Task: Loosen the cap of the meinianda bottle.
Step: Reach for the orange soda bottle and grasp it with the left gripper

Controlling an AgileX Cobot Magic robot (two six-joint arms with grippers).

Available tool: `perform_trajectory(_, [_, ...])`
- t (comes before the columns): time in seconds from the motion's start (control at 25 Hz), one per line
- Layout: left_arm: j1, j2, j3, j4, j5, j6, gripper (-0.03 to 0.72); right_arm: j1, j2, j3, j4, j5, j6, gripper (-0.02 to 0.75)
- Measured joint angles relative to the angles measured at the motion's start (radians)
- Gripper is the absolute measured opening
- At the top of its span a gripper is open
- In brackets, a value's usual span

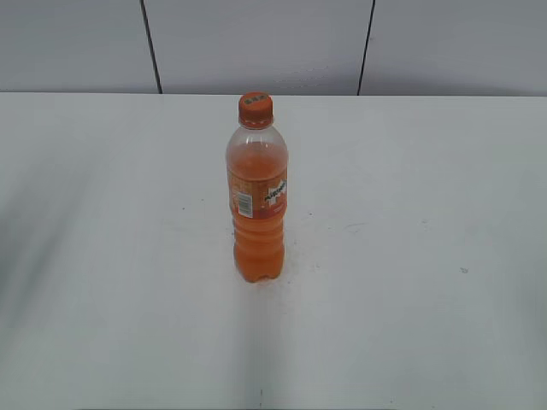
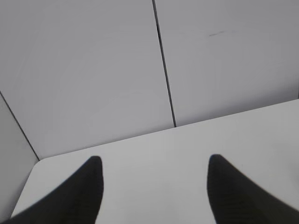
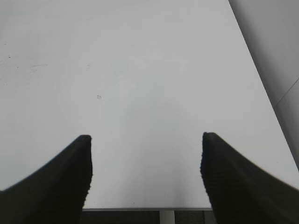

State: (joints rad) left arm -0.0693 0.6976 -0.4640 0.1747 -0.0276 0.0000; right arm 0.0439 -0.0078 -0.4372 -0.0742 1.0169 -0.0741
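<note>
Both of our grippers stand spread wide with nothing between their fingers. Our left gripper (image 2: 154, 163) shows two dark fingertips over a sharp corner of the white bench (image 2: 154, 196), with the grey panelled wall (image 2: 93, 70) beyond. Our right gripper (image 3: 147, 140) hangs over bare bench surface near its front edge, likewise holding nothing. Neither gripper appears in the exterior view. There, the meinianda bottle (image 1: 257, 213) stands upright and alone near the middle of the bench, its orange label with the white barcode patch facing us. We see the cap (image 1: 255, 109) seated on the bottle's neck, dark print on top.
</note>
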Motion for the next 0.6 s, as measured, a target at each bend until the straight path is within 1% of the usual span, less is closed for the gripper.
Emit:
perform_trajectory(0.24, [0.000, 0.156, 0.000, 0.000, -0.104, 0.000, 0.434, 0.000, 0.000, 0.000, 0.000, 0.000, 0.000, 0.544])
perform_trajectory(0.48, [0.000, 0.287, 0.000, 0.000, -0.169, 0.000, 0.384, 0.000, 0.000, 0.000, 0.000, 0.000, 0.000, 0.544])
perform_trajectory(0.6, [0.000, 0.356, 0.000, 0.000, -0.200, 0.000, 0.376, 0.000, 0.000, 0.000, 0.000, 0.000, 0.000, 0.544])
